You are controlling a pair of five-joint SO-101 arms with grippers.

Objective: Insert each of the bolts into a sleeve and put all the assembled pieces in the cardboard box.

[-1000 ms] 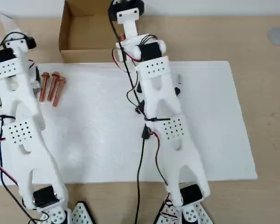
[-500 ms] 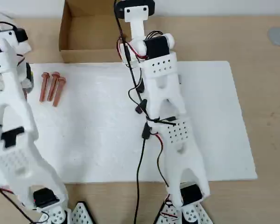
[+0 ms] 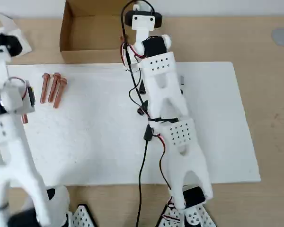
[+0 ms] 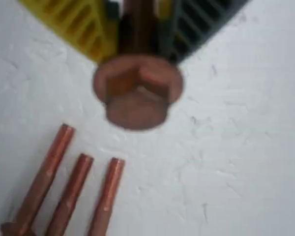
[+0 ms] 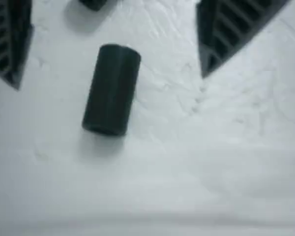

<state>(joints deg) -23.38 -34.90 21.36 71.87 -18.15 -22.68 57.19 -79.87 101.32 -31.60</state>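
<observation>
My left gripper (image 4: 137,27) is shut on a copper bolt (image 4: 137,91), held above the white foam mat (image 4: 246,162) with its flanged head facing the camera. Three more copper bolts (image 4: 71,191) lie side by side on the mat below it. In the high view these three bolts (image 3: 52,89) rest at the mat's far left, and the held bolt (image 3: 24,118) peeks out beside the left arm (image 3: 7,101). My right gripper (image 5: 113,39) stands open over a black sleeve (image 5: 110,89) lying on the mat. A second sleeve (image 5: 94,4) shows at the picture's edge.
The open cardboard box (image 3: 87,33) stands past the mat's far edge, left of the right arm (image 3: 163,90). A grey disc (image 3: 282,36) sits on the wooden table at the far right. The white mat (image 3: 99,142) covers part of the table.
The left arm has risen and pulled back toward the near left, away from the three bolts. The right arm has shifted slightly farther and to the right. The three bolts have not moved.
</observation>
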